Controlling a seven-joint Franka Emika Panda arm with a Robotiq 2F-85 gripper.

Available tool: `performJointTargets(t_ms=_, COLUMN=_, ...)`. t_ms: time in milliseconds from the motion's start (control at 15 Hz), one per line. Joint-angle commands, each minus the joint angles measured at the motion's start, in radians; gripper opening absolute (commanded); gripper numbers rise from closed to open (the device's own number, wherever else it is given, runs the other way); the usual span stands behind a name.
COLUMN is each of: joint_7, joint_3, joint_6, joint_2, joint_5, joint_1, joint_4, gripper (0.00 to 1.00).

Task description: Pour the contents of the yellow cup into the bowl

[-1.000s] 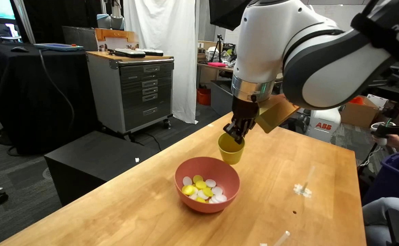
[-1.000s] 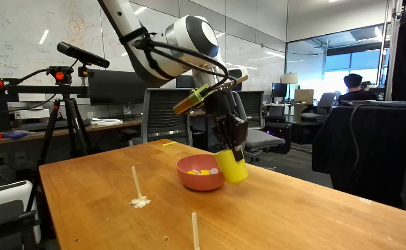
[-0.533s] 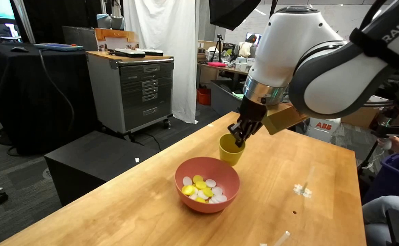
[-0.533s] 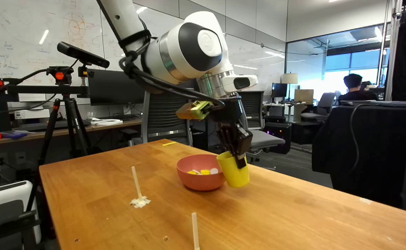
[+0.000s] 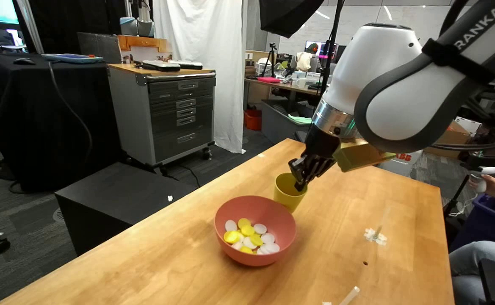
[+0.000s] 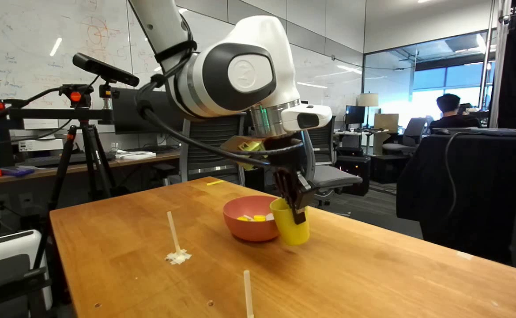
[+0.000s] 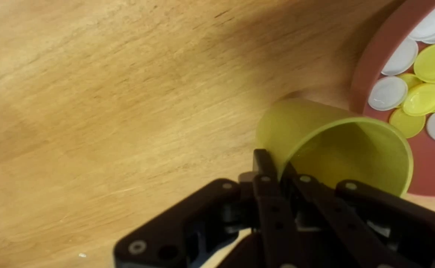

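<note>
With the end effector (image 7: pixel 277 169), pinches the yellow cup (image 7: pixel 336 149) by its rim, centre-right of the wrist view. Holds it lower than a second ago, beside the bowl (image 7: pixel 433 167), right edge; with contents (image 7: pixel 424 99) there, probably past pouring, nearing set-down.

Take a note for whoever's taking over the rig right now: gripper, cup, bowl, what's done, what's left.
Gripper: shut on the wall of the yellow cup, across its rim.
Cup: held tilted beside the bowl; whether they touch isn't clear.
Bowl: on the table, yellow and white pieces inside.
Done: the pour, it seems; no pieces show in the visible part of the cup.
Left: probably just setting the cup down and letting go.
</note>
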Motion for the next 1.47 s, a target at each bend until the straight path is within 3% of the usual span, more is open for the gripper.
performJointTargets(t_ms=0, joint_7=-0.108, joint_3=0.054, joint_6=0.028, joint_2=-0.004, joint_5=0.124, joint_1=-0.047, joint_4=-0.021, gripper=0.06)
performJointTargets(t_ms=1067, joint_7=-0.199, joint_3=0.073, joint_6=0.005, joint_2=0.055, joint_5=0.257, joint_1=-0.115, joint_4=0.002, gripper=0.09)
performJointTargets(t_ms=1133, joint_7=-0.202, joint_3=0.073, joint_6=0.003, joint_2=0.053, joint_5=0.256, joint_1=-0.115, joint_4=0.000, gripper=0.14)
performJointTargets(t_ms=1200, joint_7=-0.203, joint_3=0.073, joint_6=0.005, joint_2=0.053, joint_5=0.256, joint_1=-0.116, joint_4=0.001, gripper=0.35)
performJointTargets(t_ms=1400, joint_7=-0.205, joint_3=0.072, joint_6=0.004, joint_2=0.053, joint_5=0.255, joint_1=-0.116, joint_4=-0.002, gripper=0.56)
